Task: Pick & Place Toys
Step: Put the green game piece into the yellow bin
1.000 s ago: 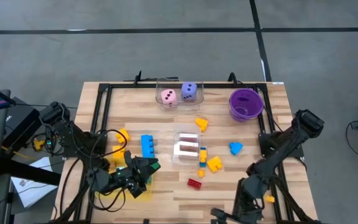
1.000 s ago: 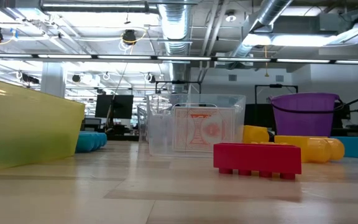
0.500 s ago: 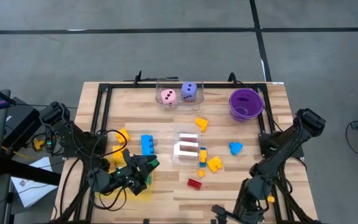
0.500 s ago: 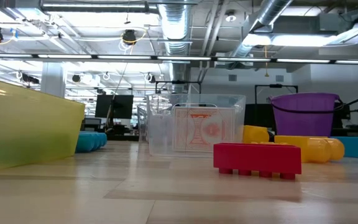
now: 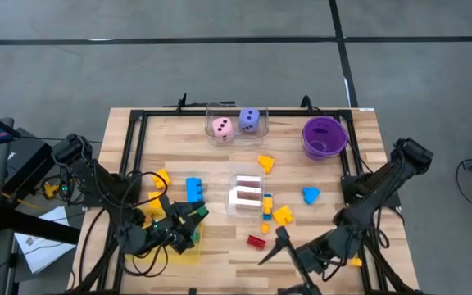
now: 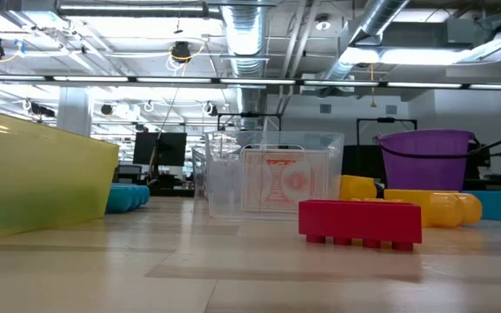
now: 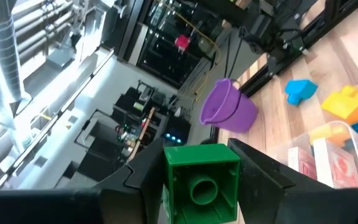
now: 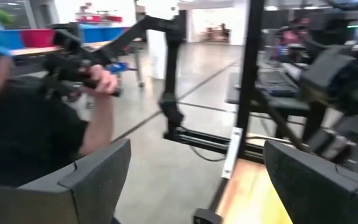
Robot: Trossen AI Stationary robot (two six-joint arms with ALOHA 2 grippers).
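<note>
Right tool (image 5: pixel 270 246) newly over table; green brick (image 7: pixel 201 185) underside toward camera.

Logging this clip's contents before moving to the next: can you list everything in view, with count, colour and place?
Dice: two, pink and purple, in a clear box at the table's far edge.
Bowl: one, purple, far right.
Card box: one, clear, centre.
Tray: one, yellow translucent, near left.
Loose toys: blue brick, red brick, yellow pieces, blue shape, orange shape.
Green bricks: two, one held, one in the tray.
Person: one, at the table's near side.
Left gripper: shut on a green brick, over the tray.
Right gripper: open, near edge.
</note>
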